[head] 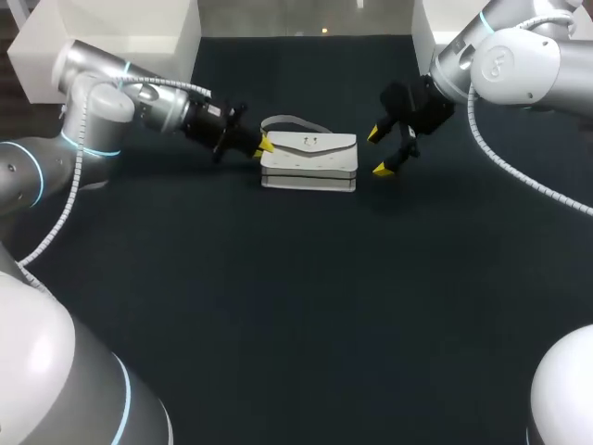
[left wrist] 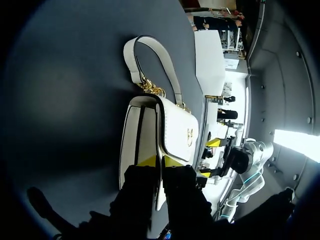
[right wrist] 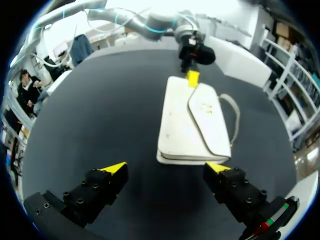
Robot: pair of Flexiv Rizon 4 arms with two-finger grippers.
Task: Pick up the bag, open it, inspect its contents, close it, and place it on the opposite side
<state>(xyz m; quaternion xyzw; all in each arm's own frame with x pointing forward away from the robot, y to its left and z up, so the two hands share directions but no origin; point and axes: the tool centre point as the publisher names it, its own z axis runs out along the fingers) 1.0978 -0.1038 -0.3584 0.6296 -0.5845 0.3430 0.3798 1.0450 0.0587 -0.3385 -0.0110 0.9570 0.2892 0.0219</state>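
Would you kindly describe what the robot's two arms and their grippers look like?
Both the left arm and right arm have rounded silver-grey links with light blue rings at the joints and a white ribbed cable alongside. The left gripper and right gripper are black with yellow fingertips.

Overhead camera; two opposed wrist cameras, bag between

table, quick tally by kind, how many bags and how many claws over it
bag: 1
claws: 2, the left claw and the right claw
total: 3
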